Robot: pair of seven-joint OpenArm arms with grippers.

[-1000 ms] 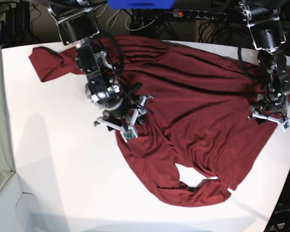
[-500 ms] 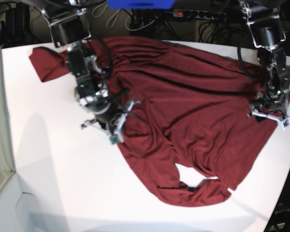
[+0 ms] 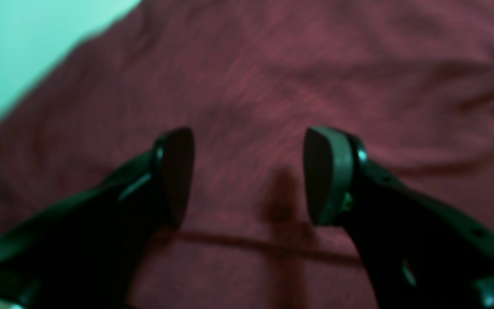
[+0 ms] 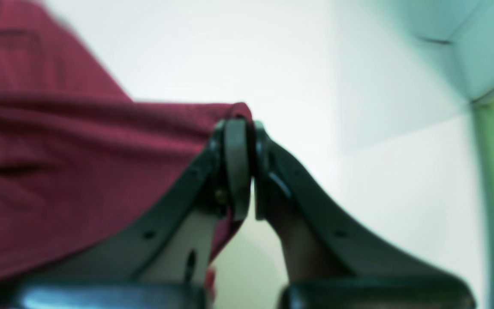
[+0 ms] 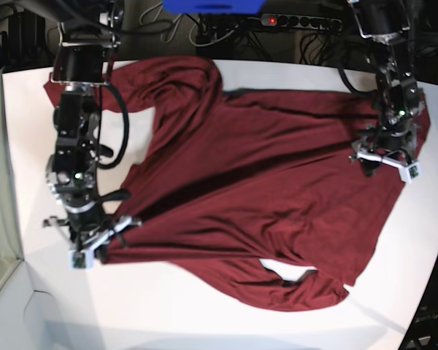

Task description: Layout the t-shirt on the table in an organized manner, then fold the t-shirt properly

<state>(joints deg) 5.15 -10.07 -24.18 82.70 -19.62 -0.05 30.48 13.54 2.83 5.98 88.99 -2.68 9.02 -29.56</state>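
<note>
The t-shirt (image 5: 277, 182) lies spread over most of the white worktop (image 5: 29, 124), still rumpled: long creases run across its middle, one sleeve (image 5: 66, 91) pokes out at the far corner on the base view's left, and the near hem (image 5: 292, 288) is bunched, with a small patch of worktop showing through a fold. The step in hand looks like the laying-out, not the folding. The right tool (image 4: 245, 167) has its jaws pressed together on an edge of the cloth, with the fabric stretched taut from it across the worktop. The left tool (image 3: 249, 176) hovers over the shirt near its far side with the jaws apart and nothing between them. The next move probably calls for drawing the pinched edge further outward and setting it down flat, while the left tool takes hold of or pins the opposite side so the whole shirt does not slide along. After that the bunched hem and the far sleeve need smoothing before any fold. No containers are in view.
</note>
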